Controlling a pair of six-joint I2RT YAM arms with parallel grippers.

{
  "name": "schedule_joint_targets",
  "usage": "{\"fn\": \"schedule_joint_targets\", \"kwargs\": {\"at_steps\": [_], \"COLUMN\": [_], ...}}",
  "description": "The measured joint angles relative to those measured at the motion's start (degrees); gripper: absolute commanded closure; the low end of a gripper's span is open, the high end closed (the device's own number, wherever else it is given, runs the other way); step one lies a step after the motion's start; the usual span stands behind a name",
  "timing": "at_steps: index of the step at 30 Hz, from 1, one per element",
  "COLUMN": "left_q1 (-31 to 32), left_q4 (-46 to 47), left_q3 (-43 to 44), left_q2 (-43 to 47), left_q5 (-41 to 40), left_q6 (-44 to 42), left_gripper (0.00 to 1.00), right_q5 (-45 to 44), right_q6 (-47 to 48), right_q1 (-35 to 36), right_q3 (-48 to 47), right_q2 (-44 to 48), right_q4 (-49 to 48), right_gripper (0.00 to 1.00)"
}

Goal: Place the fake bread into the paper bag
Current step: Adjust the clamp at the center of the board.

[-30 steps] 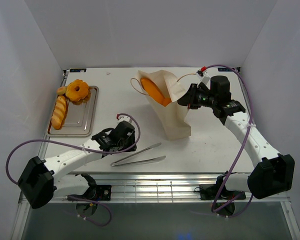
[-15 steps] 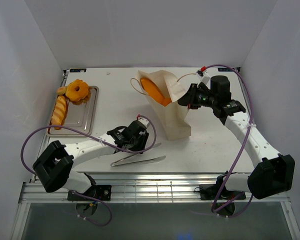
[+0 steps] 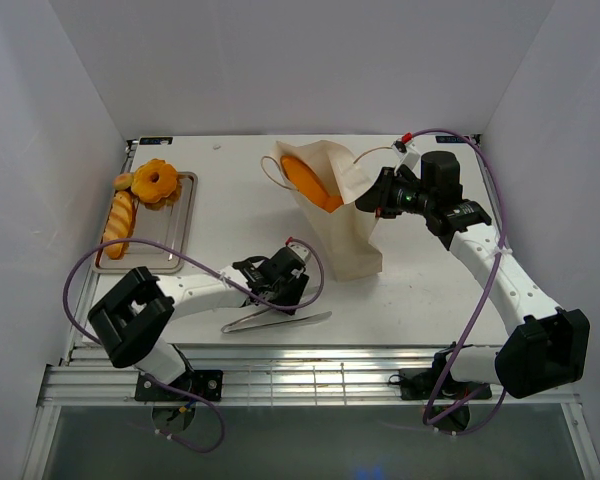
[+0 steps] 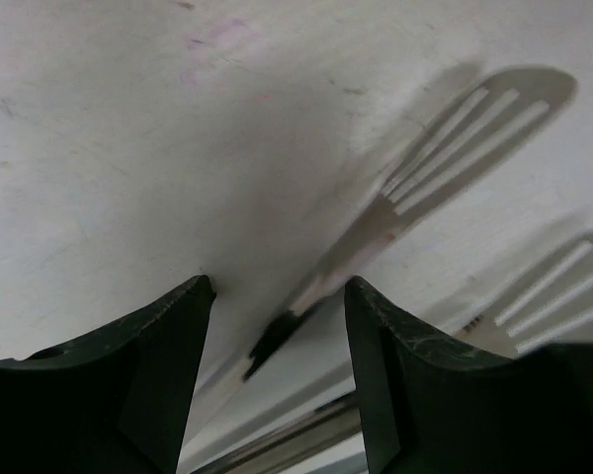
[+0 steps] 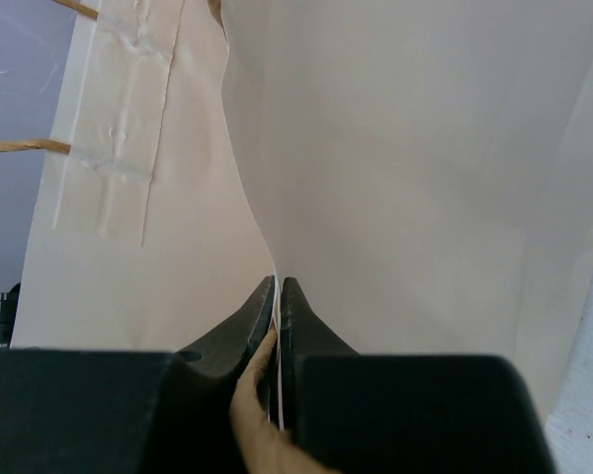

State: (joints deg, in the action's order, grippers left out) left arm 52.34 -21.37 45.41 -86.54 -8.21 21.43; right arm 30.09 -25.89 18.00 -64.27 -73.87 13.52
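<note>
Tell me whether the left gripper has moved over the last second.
Yes. The left gripper has shifted right, away from the tray and toward the paper bag, and now sits over the tongs.

I see left arm [image 3: 195, 293] stretched low toward near centre, left gripper [image 4: 277, 286] jaws apart, pointing down. Right arm [image 3: 500, 265] raised far right, right gripper [image 5: 278, 286] pinched tight on the paper bag [image 3: 352, 240].

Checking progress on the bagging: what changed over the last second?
The left gripper swung right to the tongs and now hangs over them, open. The right gripper stays shut on the bag rim; tray and bread unmoved.
</note>
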Motion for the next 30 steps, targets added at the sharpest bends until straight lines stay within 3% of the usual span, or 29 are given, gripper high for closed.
{"fn": "schedule_joint_targets", "kwargs": {"at_steps": [4, 7, 8, 10, 13, 17, 23, 28, 30], "left_q1": [-0.07, -0.83, -1.6, -4.17, -9.55, -15.06, -17.53, -19.71, -21.59], "left_q4": [-0.63, -0.9, -1.07, -1.4, -1.7, -2.51, -2.67, -1.22, -0.68], "left_q3": [2.27, 2.69, 2.69, 2.67, 2.67, 2.78, 3.72, 3.89, 4.87], "left_q2": [-3.45, -4.02, -4.0, -3.98, -3.89, -3.78, -4.76, -5.27, -6.47], "left_q5": [-3.17, -5.22, -5.6, -6.16, -6.05, -6.27, -9.35, -13.46, -14.75], "left_q6": [1.46, 3.65, 4.59, 6.16, 9.03, 11.63, 14.62, 16.55, 16.79], "left_gripper": [0.36, 0.56, 0.69, 0.81, 0.83, 0.8, 0.55, 0.53, 0.45], "right_q5": [0.0, 0.0, -0.02, -0.02, -0.02, 0.02, 0.04, 0.11, 0.11], "right_q6": [0.0, 0.02, 0.02, 0.02, 0.02, 0.04, 0.0, 0.0, -0.02], "right_q1": [0.0, 0.0, 0.0, 0.0, 0.0, 0.0, 0.0, 0.0, 0.0], "right_q3": [0.0, 0.0, 0.0, 0.0, 0.0, 0.0, 0.15, 0.35, 0.35], "right_q2": [0.0, 0.0, 0.0, 0.0, 0.0, 0.0, 0.0, 0.0, 0.0], "right_q4": [0.0, 0.0, 0.0, 0.0, 0.0, 0.0, -0.07, -0.24, -0.22], "right_gripper": [0.92, 0.92, 0.92, 0.92, 0.92, 0.92, 0.92, 0.92, 0.92]}}
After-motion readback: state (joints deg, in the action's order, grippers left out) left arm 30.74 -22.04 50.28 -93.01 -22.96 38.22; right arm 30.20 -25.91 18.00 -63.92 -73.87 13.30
